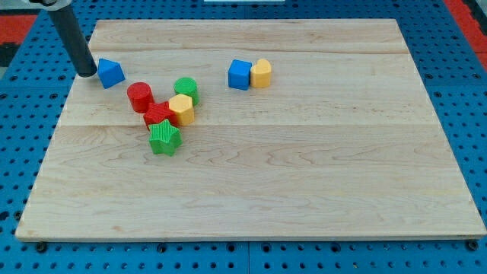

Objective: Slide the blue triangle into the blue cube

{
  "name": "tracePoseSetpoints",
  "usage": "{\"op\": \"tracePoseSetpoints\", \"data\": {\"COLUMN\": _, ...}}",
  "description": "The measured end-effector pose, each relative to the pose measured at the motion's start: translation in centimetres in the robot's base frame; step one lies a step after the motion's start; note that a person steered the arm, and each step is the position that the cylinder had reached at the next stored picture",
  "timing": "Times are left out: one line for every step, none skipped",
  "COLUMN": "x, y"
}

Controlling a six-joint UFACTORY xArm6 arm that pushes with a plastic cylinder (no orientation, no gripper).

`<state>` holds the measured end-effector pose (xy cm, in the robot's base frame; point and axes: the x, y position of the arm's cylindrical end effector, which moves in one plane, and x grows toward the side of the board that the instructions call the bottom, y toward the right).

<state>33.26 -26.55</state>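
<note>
Wooden desk (304,190) fills most of the frame, light planks, sitting on a blue perforated surface (472,137). No claw on this arm, so nothing to call wide or narrow; it ends in a dark rod (72,38) coming down from the upper left corner.

My tip (88,74) sits at the upper left of the desk, just beside the blue triangle (111,72), on that block's left side. Touching or a hair apart: cannot tell.

Blue triangle is upper left of the frame, near the desk's left edge. Blue cube (240,74) is upper centre, well apart from the triangle, off to its right at about the same height in the frame. A yellow block (261,73) with a rounded top touches the cube's right side.

Between the triangle and the cube, a bit lower, is a cluster: red cylinder (140,97) on the left, green cylinder (186,89) on the right, a yellow block (182,109) just below the green cylinder and touching it, a red block (158,116) of unclear shape pressed against that yellow one, and a green star (164,138) at the bottom of the group, touching the red block.

Red cylinder sits lower right of the blue triangle, near but not touching.
</note>
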Motion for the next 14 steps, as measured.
{"op": "tracePoseSetpoints", "data": {"x": 0.0, "y": -0.1}}
{"op": "tracePoseSetpoints", "data": {"x": 0.0, "y": -0.1}}
{"op": "tracePoseSetpoints", "data": {"x": 0.3, "y": -0.1}}
{"op": "tracePoseSetpoints", "data": {"x": 0.3, "y": -0.1}}
{"op": "tracePoseSetpoints", "data": {"x": 0.3, "y": 1.1}}
{"op": "tracePoseSetpoints", "data": {"x": 0.3, "y": 4.2}}
{"op": "tracePoseSetpoints", "data": {"x": 0.3, "y": 7.9}}
{"op": "tracePoseSetpoints", "data": {"x": 0.3, "y": 11.4}}
{"op": "tracePoseSetpoints", "data": {"x": 0.3, "y": 14.1}}
{"op": "tracePoseSetpoints", "data": {"x": 0.3, "y": 16.3}}
{"op": "tracePoseSetpoints", "data": {"x": 0.3, "y": 16.4}}
{"op": "tracePoseSetpoints", "data": {"x": 0.3, "y": 17.3}}
{"op": "tracePoseSetpoints", "data": {"x": 0.3, "y": 19.3}}
{"op": "tracePoseSetpoints", "data": {"x": 0.3, "y": 20.8}}
